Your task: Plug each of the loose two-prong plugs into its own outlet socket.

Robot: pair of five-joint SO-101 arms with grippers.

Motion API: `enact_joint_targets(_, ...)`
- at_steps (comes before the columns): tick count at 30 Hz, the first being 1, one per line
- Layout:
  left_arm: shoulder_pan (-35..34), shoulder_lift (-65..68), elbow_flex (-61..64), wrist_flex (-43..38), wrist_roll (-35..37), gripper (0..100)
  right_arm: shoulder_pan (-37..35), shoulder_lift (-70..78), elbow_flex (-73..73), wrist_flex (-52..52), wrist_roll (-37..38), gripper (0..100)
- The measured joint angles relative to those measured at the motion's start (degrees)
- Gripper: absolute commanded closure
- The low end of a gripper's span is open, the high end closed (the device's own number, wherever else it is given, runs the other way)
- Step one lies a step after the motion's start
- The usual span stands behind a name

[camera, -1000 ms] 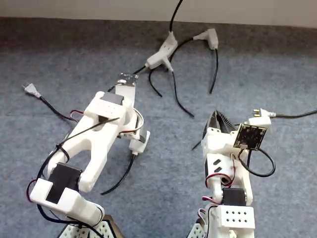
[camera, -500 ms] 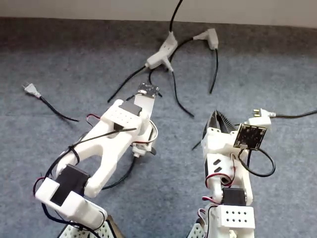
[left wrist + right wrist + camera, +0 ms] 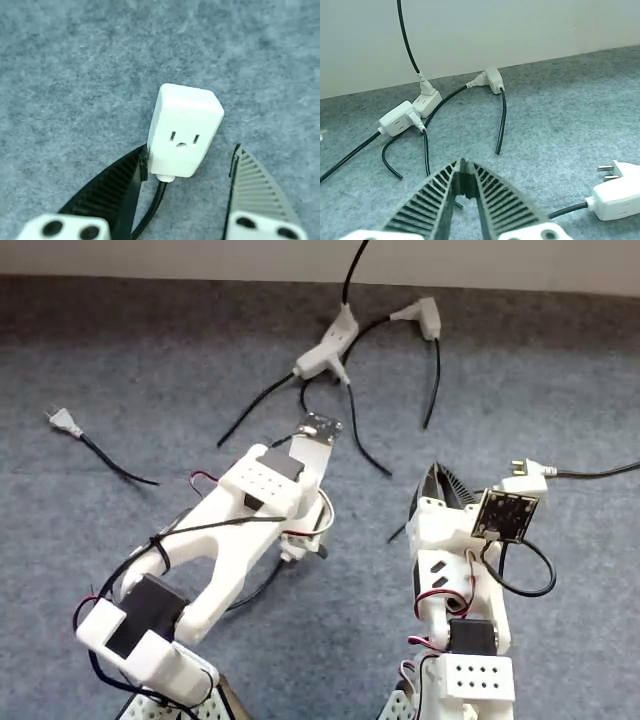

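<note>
Now left arm (image 3: 250, 510) is swinging toward centre, cord (image 3: 155, 210) trailing. Left end effector (image 3: 190, 149) is spreading around outlet socket (image 3: 182, 130), black finger touching it. Right end effector (image 3: 463, 176) is staying clenched, empty. Two-prong plug (image 3: 63, 420) is lying well left on table (image 3: 150, 360); socket likely heading for another plug.

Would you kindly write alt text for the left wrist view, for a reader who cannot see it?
A white outlet socket lies slots-up on grey carpet within the open left gripper. The black finger is against its side, the grey finger apart; a black cord leaves its base.
</note>
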Motion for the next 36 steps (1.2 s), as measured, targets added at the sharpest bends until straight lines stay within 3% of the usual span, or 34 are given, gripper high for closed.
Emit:
enact_joint_targets(9,-10.5,-2.2,-2.9,4.7,0.2,73,0.0,0.0,0.0,0.0,0.0,99.1)
enact_joint_targets(24,-13.3,-2.5,-2.9,5.2,0.0,73,0.0,0.0,0.0,0.0,0.0,99.1)
enact_joint_targets(36,-13.0,-2.6,2.5,-1.9,0.0,73,0.0,0.0,0.0,0.0,0.0,99.1)
